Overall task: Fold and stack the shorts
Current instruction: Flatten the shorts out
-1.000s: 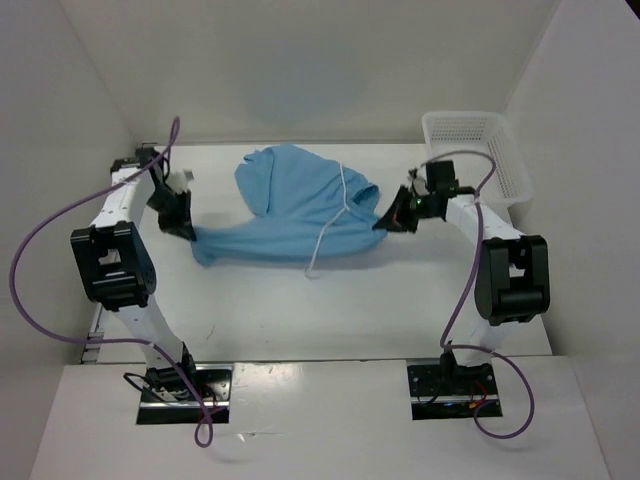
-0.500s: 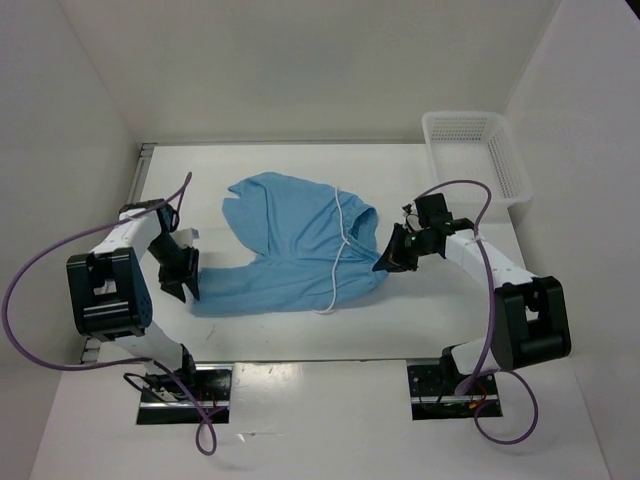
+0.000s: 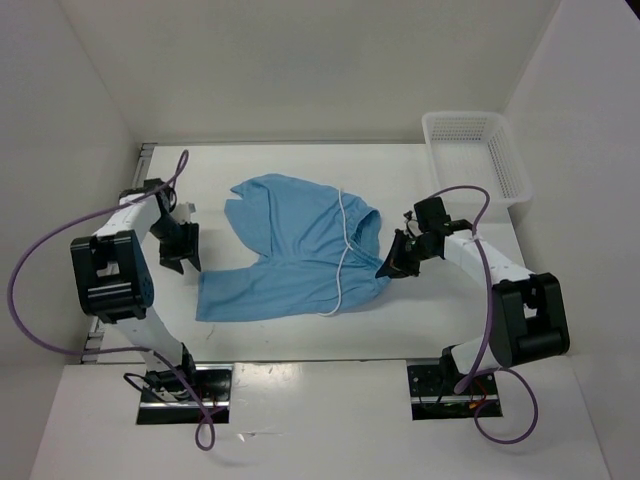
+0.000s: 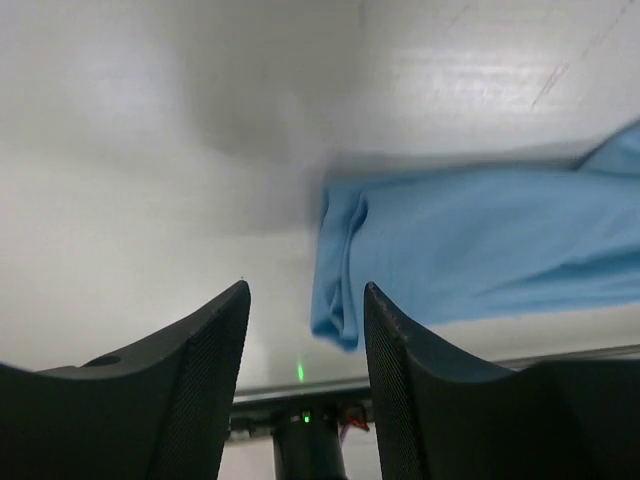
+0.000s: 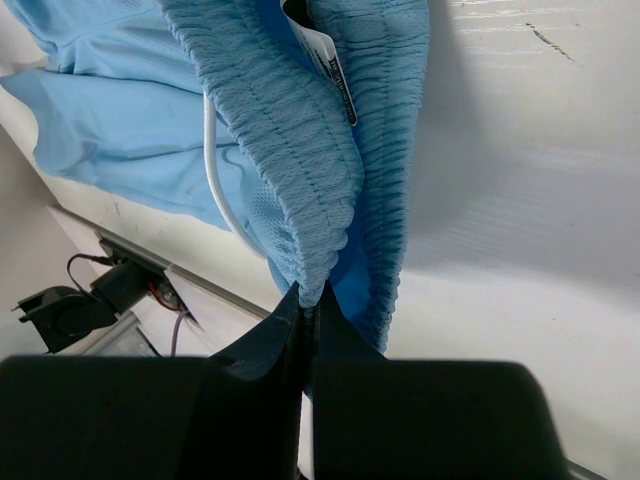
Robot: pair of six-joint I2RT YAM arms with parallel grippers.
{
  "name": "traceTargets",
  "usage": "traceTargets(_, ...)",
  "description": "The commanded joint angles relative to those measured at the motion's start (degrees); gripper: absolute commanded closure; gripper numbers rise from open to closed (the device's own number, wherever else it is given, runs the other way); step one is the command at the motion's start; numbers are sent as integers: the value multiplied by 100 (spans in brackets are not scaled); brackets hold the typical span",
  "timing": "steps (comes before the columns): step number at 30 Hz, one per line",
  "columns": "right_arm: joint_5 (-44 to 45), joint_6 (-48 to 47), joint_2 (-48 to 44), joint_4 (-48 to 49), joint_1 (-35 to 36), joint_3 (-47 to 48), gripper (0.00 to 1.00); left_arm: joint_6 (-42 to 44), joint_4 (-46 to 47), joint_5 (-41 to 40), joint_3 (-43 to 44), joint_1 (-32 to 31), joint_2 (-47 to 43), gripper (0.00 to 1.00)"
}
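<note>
The right gripper [image 5: 308, 302] is clamped on the waistband of the shorts [image 3: 295, 255]. The left gripper [image 4: 305, 300] is held apart, empty, near a leg hem. The shorts are spread on the table [image 3: 440, 320]. Flattening seems in hand, and the hem would need to be grasped next for folding.

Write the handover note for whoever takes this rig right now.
The left gripper is open and holds nothing; it sits just left of the leg hem.
The right gripper is shut on the waistband.
The shorts lie loosely spread mid-table, with the drawstring across the top. The basket is at the far right corner, apart from them.
Done: no fold is visible yet.
Left: flatten, fold and stack.
</note>
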Motion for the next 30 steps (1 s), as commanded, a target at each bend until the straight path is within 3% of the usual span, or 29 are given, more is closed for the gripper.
traceTargets(1, -3, -12, 44, -92, -19, -12, 100, 21, 936, 240, -147, -266, 354, 43)
traceTargets(7, -3, -12, 44, -92, -19, -12, 100, 21, 1405, -147, -200, -267, 750, 45)
traceTargets(15, -3, -12, 44, -92, -19, -12, 100, 21, 889, 1223, -201, -267, 399, 52)
traceTargets(21, 49, -12, 97, -145, -19, -12, 100, 21, 738, 1312, -508, -319, 407, 54)
traceTargets(26, 111, -12, 97, -197, -19, -12, 100, 21, 738, 1725, -631, -380, 521, 72)
traceTargets(30, 268, -91, 97, -636, -19, 93, 99, 21, 738, 1786, -561, -381, 671, 96)
